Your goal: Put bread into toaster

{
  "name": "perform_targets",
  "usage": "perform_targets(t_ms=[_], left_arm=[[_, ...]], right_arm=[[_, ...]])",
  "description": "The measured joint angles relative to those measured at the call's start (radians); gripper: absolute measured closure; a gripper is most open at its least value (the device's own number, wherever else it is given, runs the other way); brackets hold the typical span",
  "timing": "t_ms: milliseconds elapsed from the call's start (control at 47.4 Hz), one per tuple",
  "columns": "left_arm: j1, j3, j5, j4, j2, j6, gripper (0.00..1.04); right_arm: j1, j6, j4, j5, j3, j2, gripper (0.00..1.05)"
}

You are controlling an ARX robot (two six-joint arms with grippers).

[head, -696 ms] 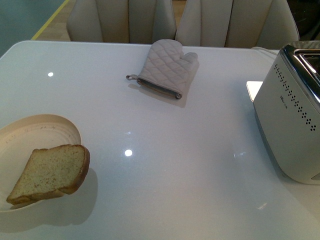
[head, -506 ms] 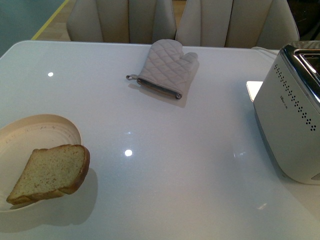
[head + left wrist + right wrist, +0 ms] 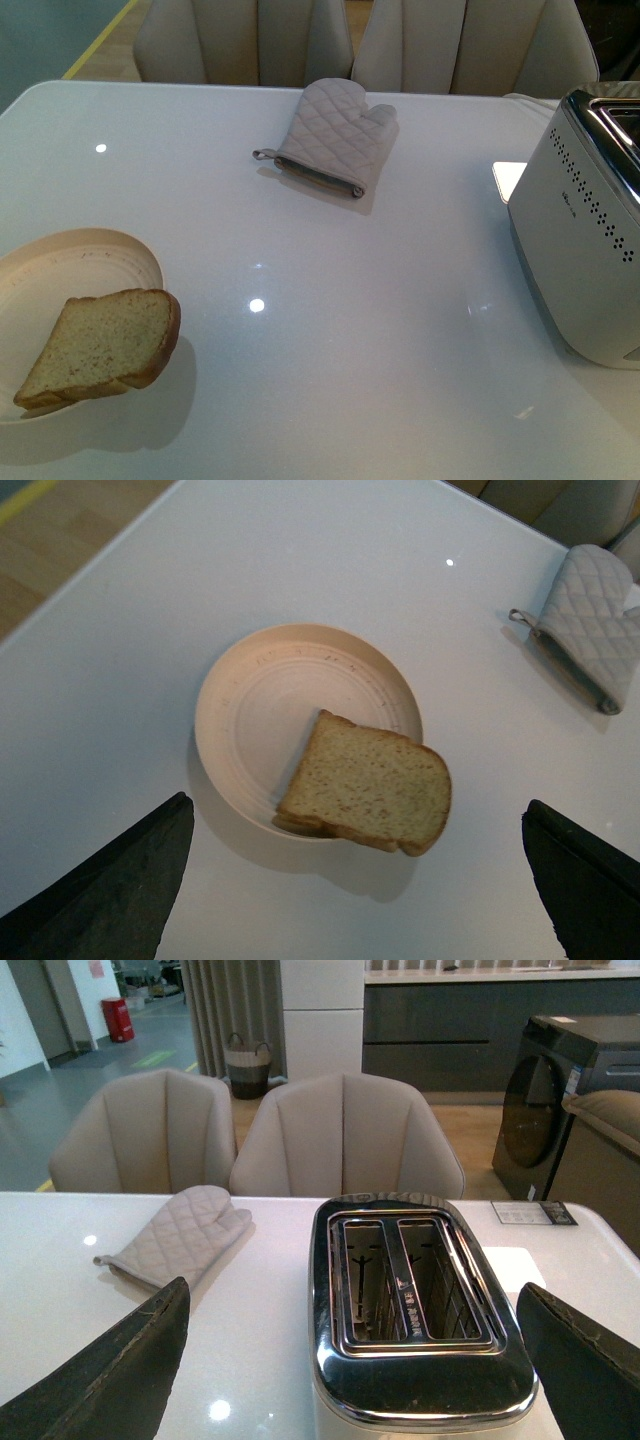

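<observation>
Bread (image 3: 100, 345) on plate (image 3: 70, 262) (toaster (image 3: 580, 250) far rt)

left claw (image 3: 356, 800): two matte black fingers (image 3: 110, 890), broad wedges narrowing to blunt tips | right claw (image 3: 354, 1284): my same dark wedges, paler worn edges

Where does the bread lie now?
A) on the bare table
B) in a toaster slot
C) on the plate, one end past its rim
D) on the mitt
C: the bread rests on the plate with one end over the rim, and both toaster slots are empty.
</observation>
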Motion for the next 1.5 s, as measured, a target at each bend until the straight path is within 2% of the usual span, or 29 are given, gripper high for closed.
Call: perform_targets(t_ms=[63, 169, 274, 443, 739, 1076, 1372, 1414, 1498], left_arm=[[0.042, 0.042, 0.026, 0.084, 0.116, -0.014, 0.07], [0.138, 0.117, 0.093, 0.323, 0.418, -0.024, 0.07], [0.211, 0.178, 0.12, 0.518, 0.723, -0.027, 0.07], [0.29, 0.243, 0.139, 0.691, 1.035, -0.006, 0.07], [0.397, 0.309, 0.153, 0.832, 1.383, 0.135, 0.07], [0.401, 0.364, 0.182, 0.874, 1.61, 0.303, 0.07], [0.398, 0.407, 0.166, 0.884, 1.719, 0.339, 0.07], [0.396, 0.412, 0.164, 0.884, 1.73, 0.34, 0.09], [0.385, 0.425, 0.165, 0.883, 1.751, 0.34, 0.23]], right_arm=[[0.0, 0.0, 0.0, 0.0, 0.0, 0.0, 0.09], [0.0, 0.0, 0.0, 0.0, 0.0, 0.0, 0.09], [0.0, 0.0, 0.0, 0.0, 0.0, 0.0, 0.09], [0.0, 0.0, 0.0, 0.0, 0.0, 0.0, 0.09], [0.0, 0.0, 0.0, 0.0, 0.0, 0.0, 0.09], [0.0, 0.0, 0.0, 0.0, 0.0, 0.0, 0.09], [0.0, 0.0, 0.0, 0.0, 0.0, 0.0, 0.09], [0.0, 0.0, 0.0, 0.0, 0.0, 0.0, 0.09], [0.0, 0.0, 0.0, 0.0, 0.0, 0.0, 0.09]])
